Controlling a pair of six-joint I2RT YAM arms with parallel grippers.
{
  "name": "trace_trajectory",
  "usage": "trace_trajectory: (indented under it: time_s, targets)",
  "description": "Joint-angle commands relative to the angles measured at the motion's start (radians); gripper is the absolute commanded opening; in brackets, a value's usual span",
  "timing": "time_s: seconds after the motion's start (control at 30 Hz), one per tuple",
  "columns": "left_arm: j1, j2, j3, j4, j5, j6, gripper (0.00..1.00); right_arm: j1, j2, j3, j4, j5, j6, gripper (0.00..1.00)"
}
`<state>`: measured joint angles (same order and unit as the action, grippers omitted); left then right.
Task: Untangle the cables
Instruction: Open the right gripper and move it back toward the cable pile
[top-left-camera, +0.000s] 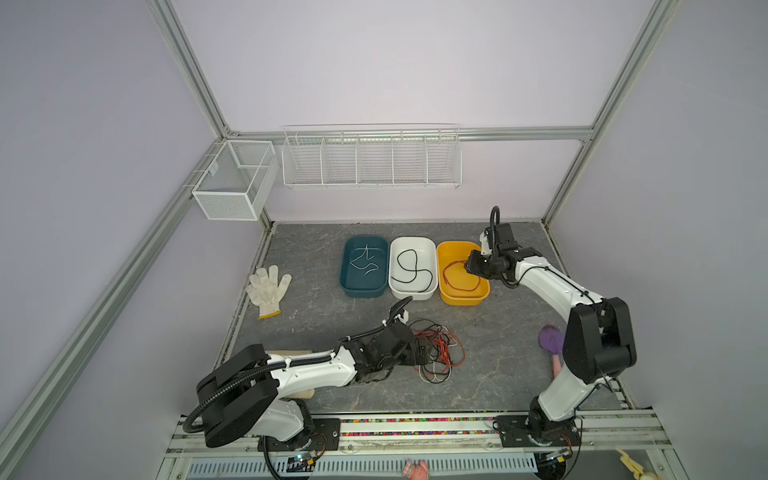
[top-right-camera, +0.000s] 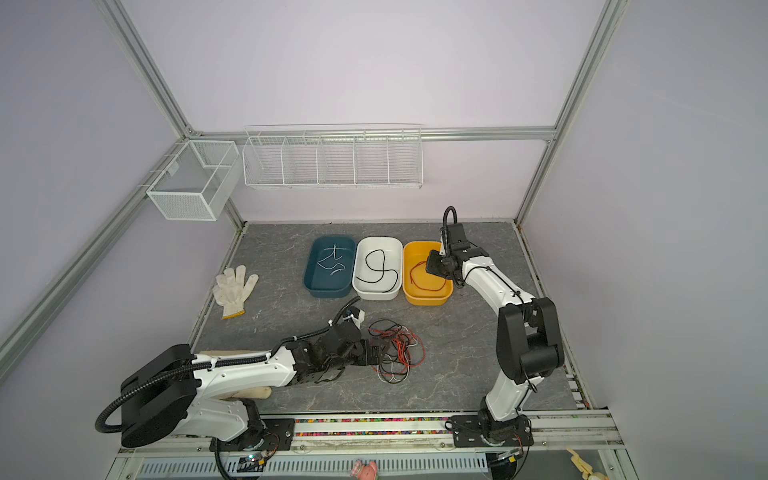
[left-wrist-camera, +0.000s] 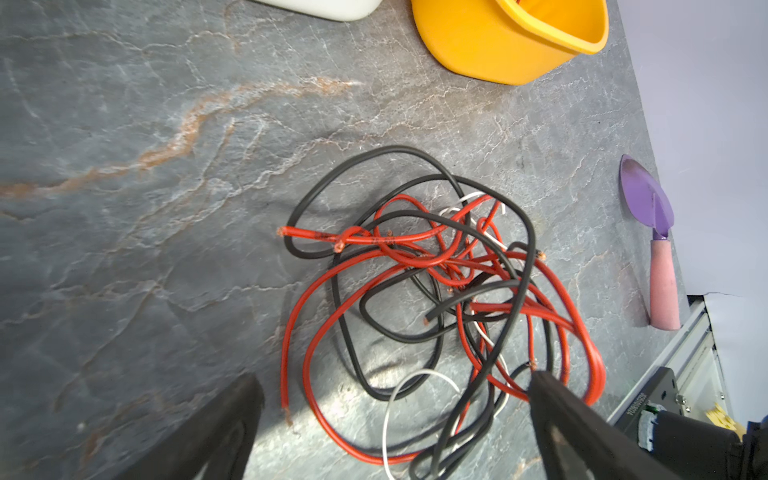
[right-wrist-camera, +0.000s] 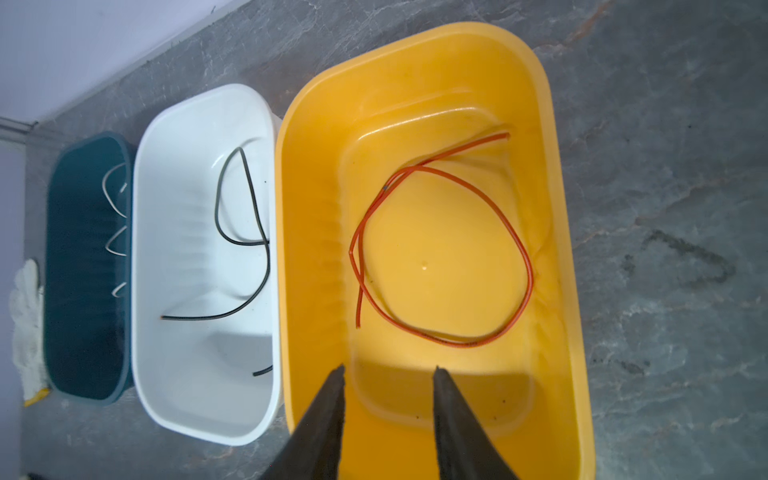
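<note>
red cable (right-wrist-camera: 530, 266) lies in our yellow tub (right-wrist-camera: 311, 249); the tangle (left-wrist-camera: 453, 286) is left to do. left pincer (left-wrist-camera: 392, 376) gapes over it, right pincer (right-wrist-camera: 389, 368) open, empty.

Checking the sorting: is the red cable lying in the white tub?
No, the red cable lies in the yellow tub; the white tub holds a black cable.

Tangled cables (left-wrist-camera: 415, 238) by spread tool (left-wrist-camera: 392, 376)

Grey veined tabletop (top-left-camera: 316, 299) — on it a row of plastic tubs, teal tub (top-left-camera: 361, 293), white tub (top-left-camera: 411, 295), yellow tub (top-left-camera: 461, 301); a tangle of red, black, white cables (top-left-camera: 440, 349); white knit glove (top-left-camera: 266, 286); purple pink-handled trowel (top-left-camera: 549, 338).
</note>
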<state>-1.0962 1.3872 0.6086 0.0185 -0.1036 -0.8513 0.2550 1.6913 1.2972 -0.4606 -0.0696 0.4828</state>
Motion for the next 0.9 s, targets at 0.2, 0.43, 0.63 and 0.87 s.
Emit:
trace_trajectory:
  time_s: [0.2,0.43,0.63,0.87]
  targets:
    - [-0.014,0.016,0.045,-0.029,0.025,0.038,0.95,0.026,-0.245,-0.105,-0.055,-0.029,-0.022,0.77]
    - [-0.016,0.041,0.070,-0.039,0.040,0.057,0.87,0.088,-0.411,-0.180,-0.079,-0.070,-0.054,0.89]
    - [-0.017,0.070,0.100,-0.070,0.030,0.065,0.79,0.139,-0.541,-0.277,-0.071,-0.095,-0.078,0.88]
    - [-0.019,0.071,0.105,-0.080,0.045,0.072,0.62,0.163,-0.678,-0.404,-0.065,-0.164,-0.075,0.88]
